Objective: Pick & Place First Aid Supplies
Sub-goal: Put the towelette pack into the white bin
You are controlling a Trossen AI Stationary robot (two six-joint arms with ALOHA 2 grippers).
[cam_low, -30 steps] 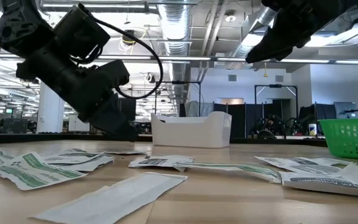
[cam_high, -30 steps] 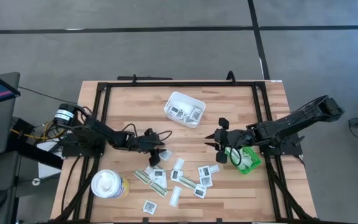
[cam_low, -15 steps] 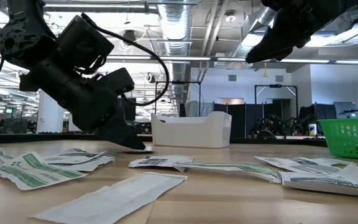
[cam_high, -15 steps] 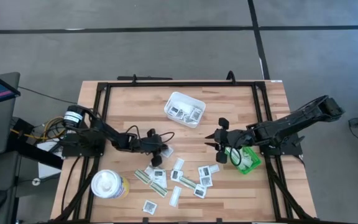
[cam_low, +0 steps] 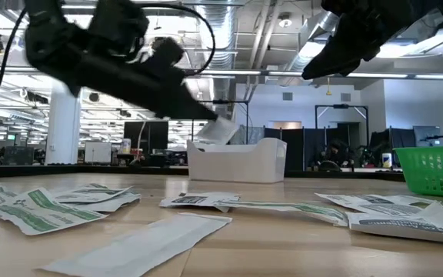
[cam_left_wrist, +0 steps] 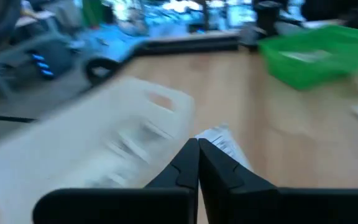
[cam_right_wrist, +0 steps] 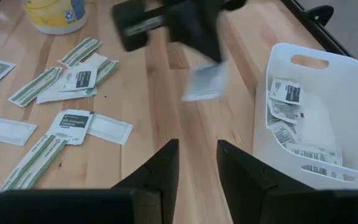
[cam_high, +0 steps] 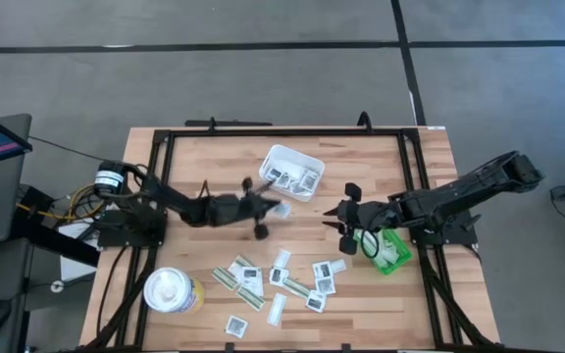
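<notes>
Left gripper (cam_high: 266, 209), dark and two-fingered, is pinched shut on one small square white packet with dark grey print (cam_low: 220, 131), carried clear of the pale wooden tabletop (cam_high: 204, 157); in the high view it sits just left of table centre, with the white rectangular plastic tray (cam_high: 273, 157) just beyond it at about one o'clock; the low view shows the packet hanging beside the tray's near wall, at about rim height, not yet over the opening. Judged from this, the coming move turns on a short carry toward one o'clock, so that the packet clears the rim before the jaws part; the left arm is the nearer one to the tray. The packet's long axis cannot be read, as it is blurred.

Right gripper (cam_high: 346, 212) waits at about three o'clock from table centre, fingers spread and empty, next to the green mesh bin (cam_high: 392, 257).

Remaining first aid supplies, square white packets and narrow white-and-olive strips (cam_high: 281, 280), lie scattered flat at about six o'clock; several packets already rest inside the tray; a white and yellow round tub (cam_high: 172, 290) stands at eight o'clock.
</notes>
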